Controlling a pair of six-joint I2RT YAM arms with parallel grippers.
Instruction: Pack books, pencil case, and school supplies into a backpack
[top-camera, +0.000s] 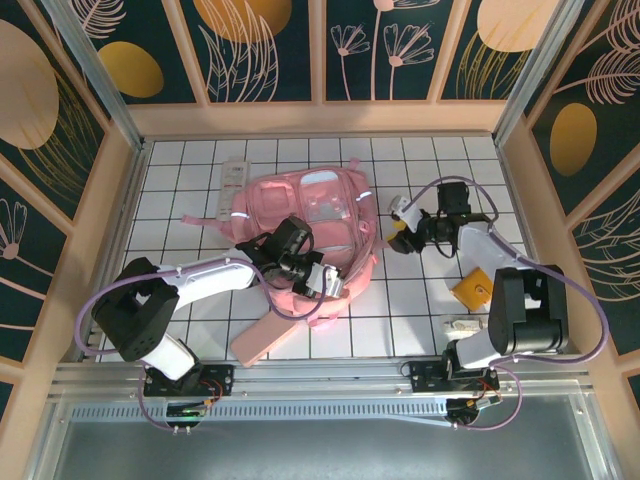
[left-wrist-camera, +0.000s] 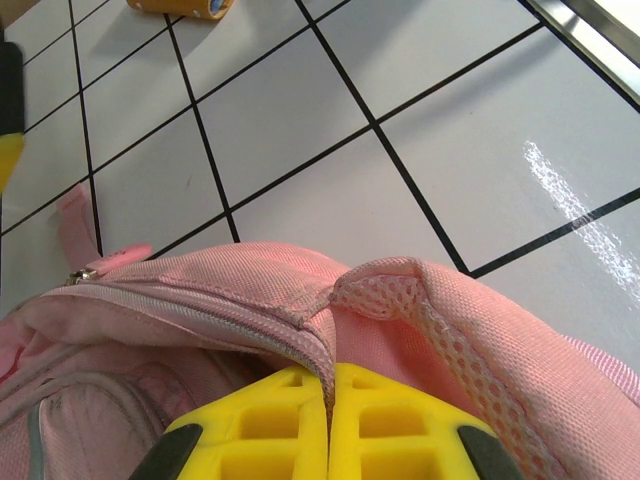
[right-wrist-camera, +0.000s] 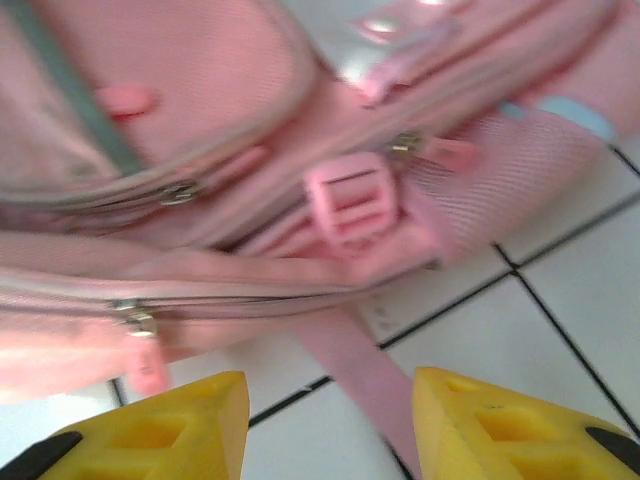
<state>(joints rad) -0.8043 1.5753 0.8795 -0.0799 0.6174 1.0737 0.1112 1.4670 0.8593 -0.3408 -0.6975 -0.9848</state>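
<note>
The large pink backpack (top-camera: 320, 205) lies flat in the middle of the table. My left gripper (top-camera: 325, 283) is shut on the zipper edge of the backpack (left-wrist-camera: 200, 300), its yellow fingers (left-wrist-camera: 270, 420) pinching the fabric. At the bag's right side, my right gripper (top-camera: 398, 225) stands open. A loose pink strap (right-wrist-camera: 350, 360) lies on the tiles between its fingertips (right-wrist-camera: 180, 420), ungripped. The pink pencil case (top-camera: 268, 335) lies at the front. A clear packet (top-camera: 230, 185) lies at the backpack's far left. An orange square item (top-camera: 470, 288) and a tiny whitish item (top-camera: 460, 325) lie on the right. The books are out of view.
Wooden walls (top-camera: 120, 200) close in the white tiled table (top-camera: 420, 160) on three sides. A metal rail (top-camera: 300, 375) runs along the near edge. The backpack's buckle (right-wrist-camera: 350, 200) and zipper pulls (right-wrist-camera: 135, 320) lie just ahead of my right gripper.
</note>
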